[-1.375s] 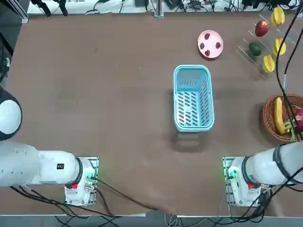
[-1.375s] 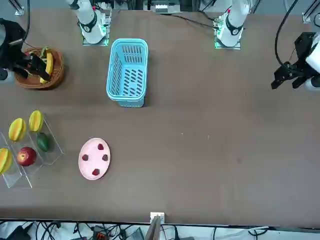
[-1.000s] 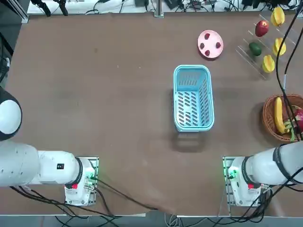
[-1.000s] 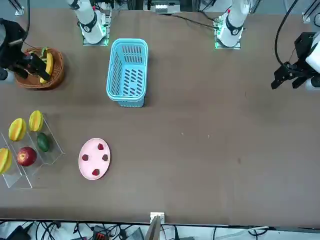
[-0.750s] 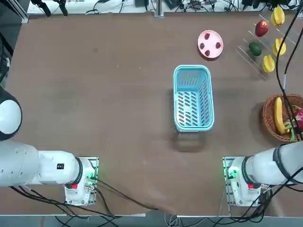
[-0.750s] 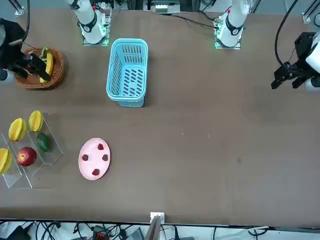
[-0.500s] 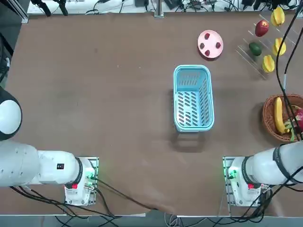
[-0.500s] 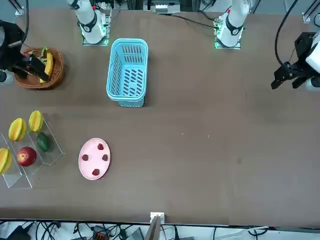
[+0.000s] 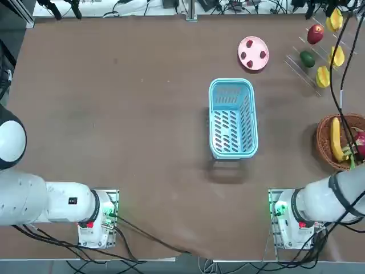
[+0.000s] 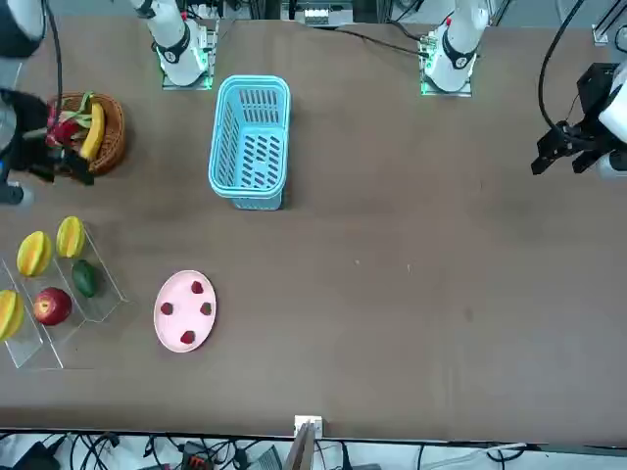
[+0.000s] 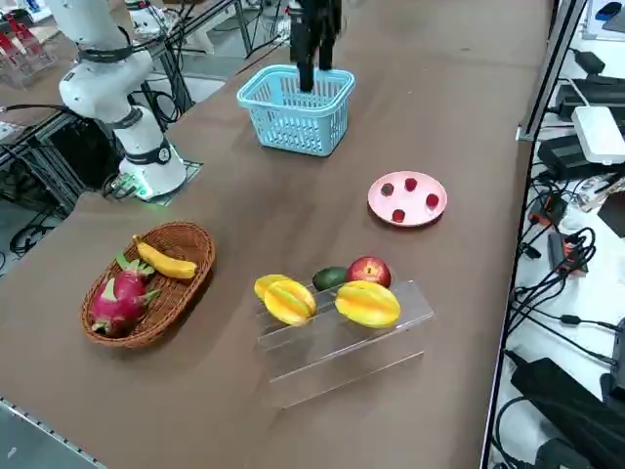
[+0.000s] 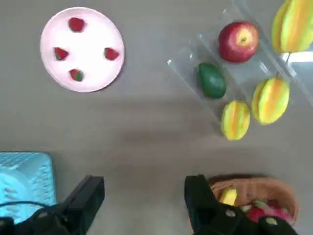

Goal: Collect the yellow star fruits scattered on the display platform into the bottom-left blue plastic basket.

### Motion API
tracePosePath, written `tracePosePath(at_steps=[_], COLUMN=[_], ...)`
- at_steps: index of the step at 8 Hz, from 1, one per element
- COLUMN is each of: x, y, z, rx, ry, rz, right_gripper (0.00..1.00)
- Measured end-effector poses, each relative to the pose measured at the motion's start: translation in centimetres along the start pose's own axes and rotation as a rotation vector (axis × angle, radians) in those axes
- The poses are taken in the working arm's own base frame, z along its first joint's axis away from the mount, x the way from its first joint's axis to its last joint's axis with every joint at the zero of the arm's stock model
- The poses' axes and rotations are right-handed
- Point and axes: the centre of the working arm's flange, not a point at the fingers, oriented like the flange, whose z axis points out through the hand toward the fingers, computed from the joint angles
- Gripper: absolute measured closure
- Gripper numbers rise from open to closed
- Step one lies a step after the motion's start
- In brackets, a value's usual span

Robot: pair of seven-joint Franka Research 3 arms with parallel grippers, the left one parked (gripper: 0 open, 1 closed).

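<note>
Three star fruits wait on a clear rack as the robot's claw hangs open above the table.

The right gripper [image 12: 142, 205] holds nothing, its fingers spread wide, high over the table between the blue plastic basket [image 9: 232, 118] and the woven basket [image 9: 337, 142]; the arm above it is cut off in most views; the yellow star fruits [image 11: 291, 300] lie on the display platform [image 11: 342, 337] beyond the woven basket, ridges running lengthwise; a red apple [image 11: 368, 272] and a green fruit [image 11: 330, 277] share the rack, whose clear edges are hard to trace.
</note>
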Motion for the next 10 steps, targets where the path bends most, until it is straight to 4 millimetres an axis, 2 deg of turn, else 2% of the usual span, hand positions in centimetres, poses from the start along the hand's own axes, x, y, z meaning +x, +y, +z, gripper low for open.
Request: tracePosePath(at_steps=[4, 5, 6, 8, 10], x=[4.4, 5.1, 5.9, 8.4, 9.7], y=[12.3, 14.6, 15.9, 18.4, 22.2], z=[9.3, 10.9, 11.4, 11.0, 12.4], rx=[-0.009, -0.018, -0.034, -0.082, -0.083], ry=[0.054, 0.079, 0.119, 0.224, 0.247], rz=[-0.126, -0.152, -0.179, -0.189, -0.141], right_gripper=[0.01, 0.01, 0.01, 0.01, 0.01])
